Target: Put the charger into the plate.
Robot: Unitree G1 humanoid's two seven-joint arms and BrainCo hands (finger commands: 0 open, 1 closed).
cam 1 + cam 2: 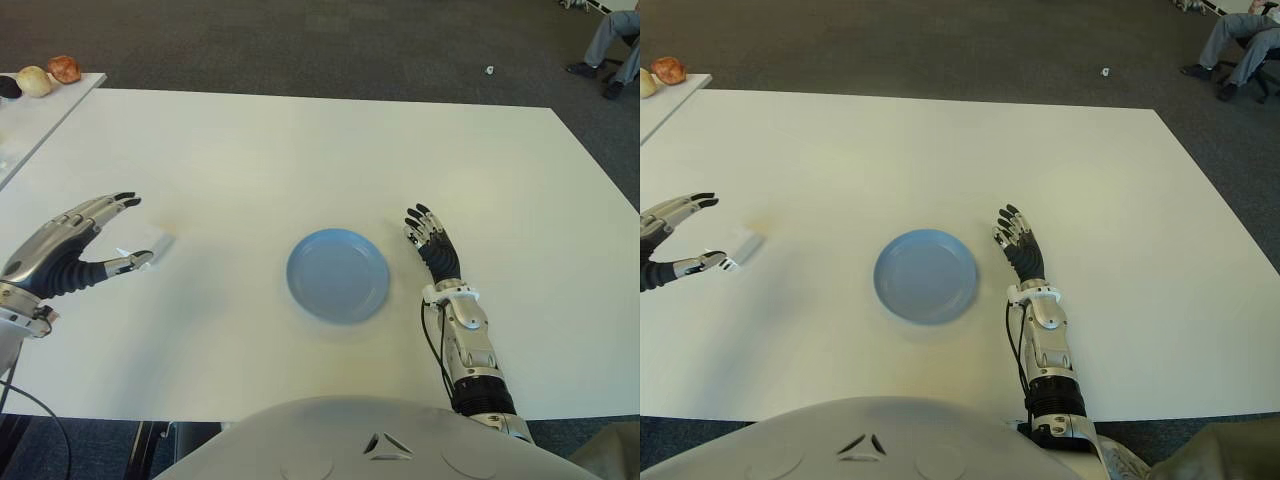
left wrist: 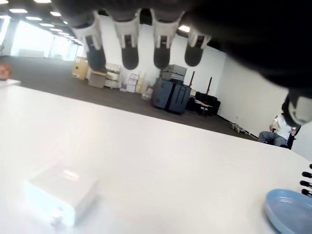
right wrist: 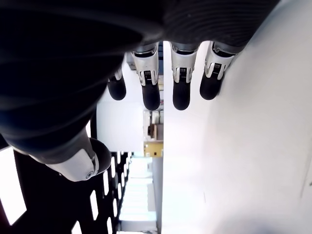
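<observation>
A small white charger (image 1: 157, 245) lies on the white table (image 1: 300, 150), left of the round blue plate (image 1: 338, 274). The left wrist view shows the charger (image 2: 61, 192) as a white block with the plate (image 2: 288, 210) farther off. My left hand (image 1: 112, 232) hovers just left of the charger, fingers spread, thumb tip close to it, nothing held. Just right of the plate, my right hand (image 1: 428, 238) shows flat and open, holding nothing.
A second white table (image 1: 30, 115) at the far left carries several small rounded objects (image 1: 64, 68). A seated person's legs (image 1: 610, 40) show at the far right on the dark carpet. The table's front edge runs close to my body.
</observation>
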